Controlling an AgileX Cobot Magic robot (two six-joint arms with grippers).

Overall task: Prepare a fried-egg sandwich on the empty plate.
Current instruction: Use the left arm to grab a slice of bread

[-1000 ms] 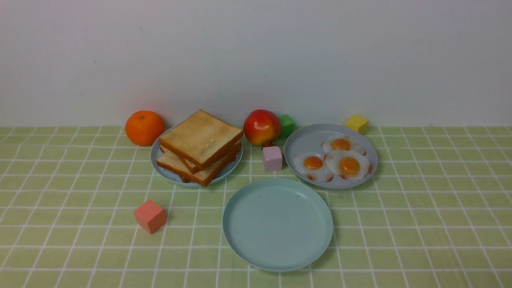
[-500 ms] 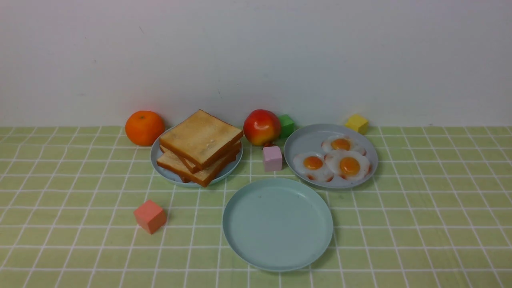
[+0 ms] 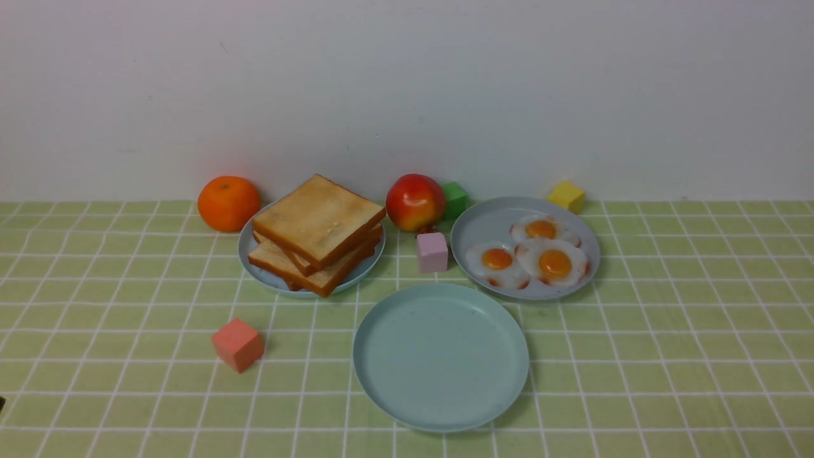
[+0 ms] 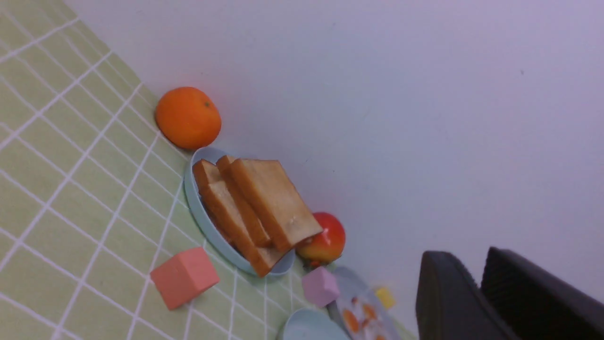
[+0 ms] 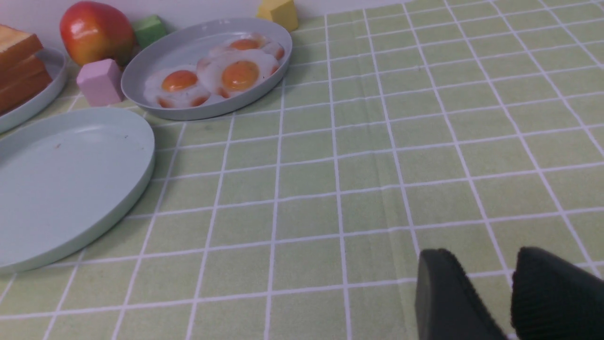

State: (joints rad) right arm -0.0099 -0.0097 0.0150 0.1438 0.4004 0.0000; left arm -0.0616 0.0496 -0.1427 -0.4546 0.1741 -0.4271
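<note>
The empty plate, teal and the largest, lies at front centre with nothing on it. No fried-egg sandwich is in view. A stack of toast slices sits on a grey-blue plate behind it to the left. Three fried eggs lie on another grey-blue plate to the right. Neither gripper shows in the front view. In the left wrist view my left gripper hangs far from the toast, jaws a narrow gap apart, empty. My right gripper hovers low over the cloth, right of the empty plate, open and empty.
Along the back wall stand an orange, an apple, a green cube and a yellow cube. A lilac cube sits between the two small plates. A salmon cube lies front left.
A dark sliver has come into the front view at its lower left edge. The plates, food and cubes have stayed where they were.
</note>
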